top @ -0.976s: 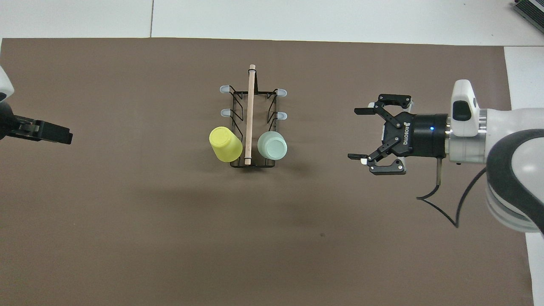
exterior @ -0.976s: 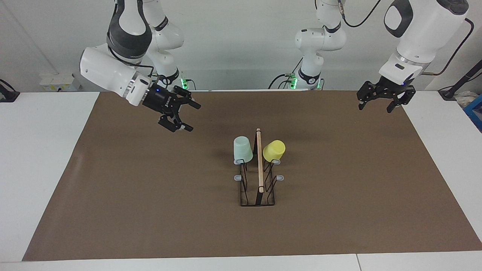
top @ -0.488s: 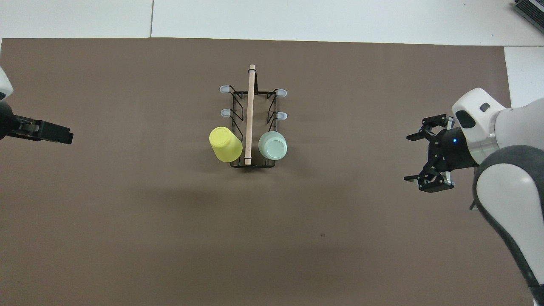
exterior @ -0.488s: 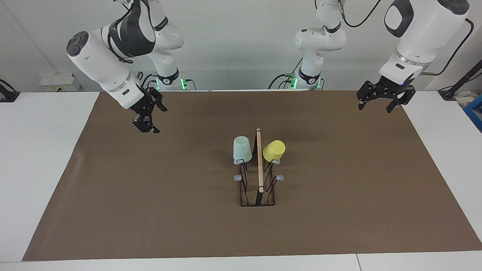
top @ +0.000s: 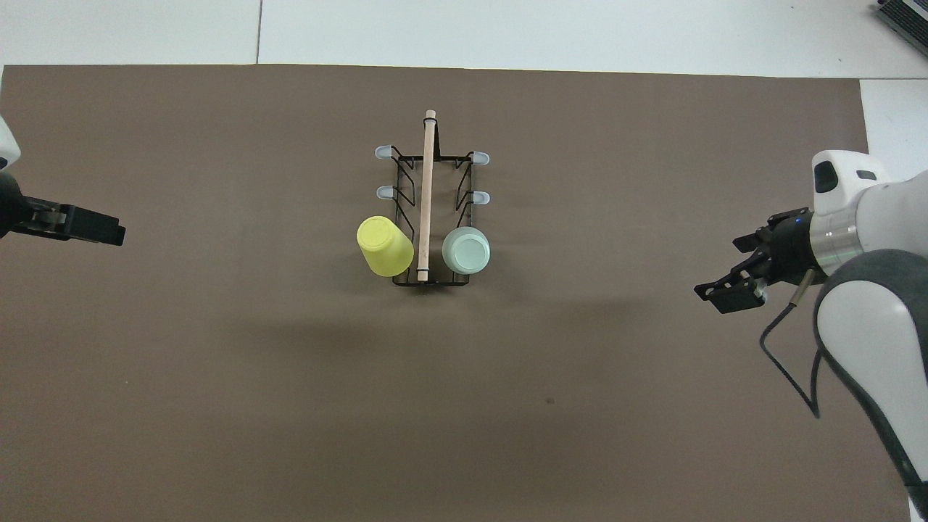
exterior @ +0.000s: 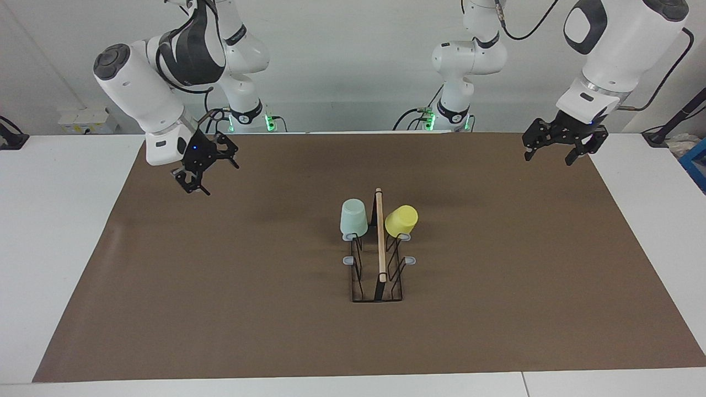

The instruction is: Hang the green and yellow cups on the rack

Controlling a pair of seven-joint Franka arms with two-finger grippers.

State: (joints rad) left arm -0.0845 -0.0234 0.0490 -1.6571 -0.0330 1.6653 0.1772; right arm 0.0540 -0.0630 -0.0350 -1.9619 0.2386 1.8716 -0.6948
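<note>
Since one second ago the right gripper (exterior: 204, 168) has pulled away from the rack (exterior: 378, 275) toward the right arm's end of the table and turned to point down; it now hangs over bare brown mat (exterior: 220, 309), fingers spread and empty. The left gripper (exterior: 560, 148) waits over the mat's edge at the left arm's end, also spread and empty.

On the overhead view as a clock face, the rack stands near the centre, a little toward 12. The green cup (exterior: 353, 218) and the yellow cup (exterior: 401, 220) both sit upside down on the two prongs nearest the robots, one at each side of the wooden bar (exterior: 380, 237). The green one stands straight; the yellow one leans outward, toward 9 o'clock.

I judge the hanging as done, and the step in hand is only the retreat. To do it well, the right arm should move high and slowly toward 3 o'clock, away from the rack, because a touch could knock off the leaning yellow cup.
</note>
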